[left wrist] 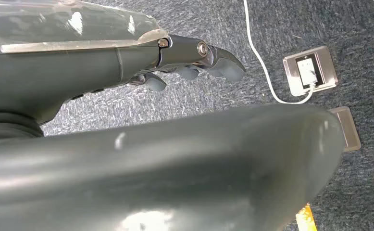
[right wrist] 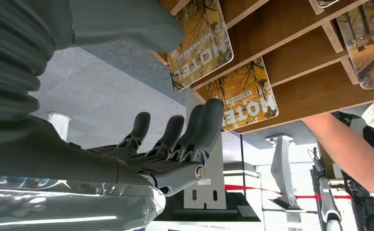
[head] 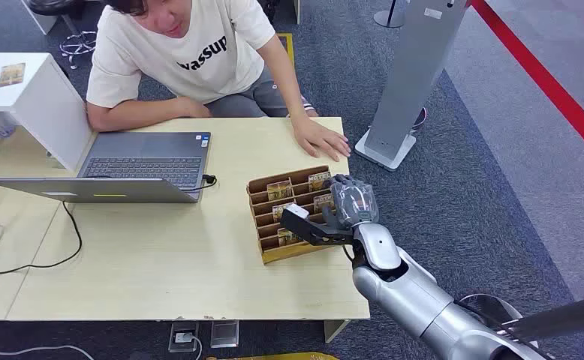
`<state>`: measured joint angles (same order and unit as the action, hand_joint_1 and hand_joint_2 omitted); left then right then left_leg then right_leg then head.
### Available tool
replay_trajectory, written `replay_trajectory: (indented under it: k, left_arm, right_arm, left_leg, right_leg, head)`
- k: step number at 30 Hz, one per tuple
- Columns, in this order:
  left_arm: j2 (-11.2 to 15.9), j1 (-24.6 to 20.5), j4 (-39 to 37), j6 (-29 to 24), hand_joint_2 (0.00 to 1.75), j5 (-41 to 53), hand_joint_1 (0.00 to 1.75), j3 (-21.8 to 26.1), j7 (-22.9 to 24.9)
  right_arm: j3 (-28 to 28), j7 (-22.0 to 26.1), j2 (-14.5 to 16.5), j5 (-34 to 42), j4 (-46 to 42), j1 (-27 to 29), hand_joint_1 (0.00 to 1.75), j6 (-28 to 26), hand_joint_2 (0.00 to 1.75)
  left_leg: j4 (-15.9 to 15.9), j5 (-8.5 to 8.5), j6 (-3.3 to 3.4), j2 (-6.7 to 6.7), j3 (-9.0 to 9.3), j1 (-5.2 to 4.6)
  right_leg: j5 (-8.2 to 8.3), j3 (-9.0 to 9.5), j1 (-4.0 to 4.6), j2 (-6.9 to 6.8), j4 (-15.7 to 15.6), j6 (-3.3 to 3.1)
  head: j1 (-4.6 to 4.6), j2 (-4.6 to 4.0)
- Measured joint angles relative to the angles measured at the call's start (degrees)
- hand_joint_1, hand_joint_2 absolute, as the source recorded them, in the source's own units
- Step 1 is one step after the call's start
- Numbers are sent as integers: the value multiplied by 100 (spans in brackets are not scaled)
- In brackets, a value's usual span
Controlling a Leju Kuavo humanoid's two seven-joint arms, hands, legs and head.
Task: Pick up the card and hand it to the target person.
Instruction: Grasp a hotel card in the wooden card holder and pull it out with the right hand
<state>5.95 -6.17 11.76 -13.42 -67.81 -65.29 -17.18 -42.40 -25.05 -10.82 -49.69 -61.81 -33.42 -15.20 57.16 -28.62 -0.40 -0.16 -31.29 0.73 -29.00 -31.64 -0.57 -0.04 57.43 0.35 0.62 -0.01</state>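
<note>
A wooden card rack (head: 263, 247) lies on the pale table (head: 161, 277) near its right edge, with several yellow-brown cards in its slots. My right hand (head: 349, 201) hovers over the rack's right side, fingers spread and holding nothing. In the right wrist view, two cards marked HOTEL (right wrist: 202, 45) (right wrist: 250, 94) stand in the slots; the thumb (right wrist: 127, 21) is beside the first and the dark fingertips (right wrist: 209, 113) reach the second. The target person (head: 191, 52) sits behind the table, one hand (head: 321, 139) flat on it just beyond the rack. My left hand (left wrist: 185, 60) hangs over the carpet, holding nothing.
An open laptop (head: 142, 161) sits at the table's left with a black cable (head: 67, 240) trailing from it. A white cabinet (head: 30, 97) stands at far left. A grey post on a base (head: 405, 82) stands right of the table. A floor socket (left wrist: 310, 70) lies under my left arm.
</note>
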Motion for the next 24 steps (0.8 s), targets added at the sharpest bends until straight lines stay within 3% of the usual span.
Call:
replay_trajectory:
  k: [24]
  left_arm:
    - [0, 0, 0, -12, 0, -39, 0, 0, 2]
  right_arm:
    - [2, -21, 0, -7, 0, 37, 85, 17, 175]
  left_leg:
    - [0, 0, 0, 0, 1, 0]
  right_leg:
    - [0, 0, 0, 0, 0, 0]
  head:
    - [1, 0]
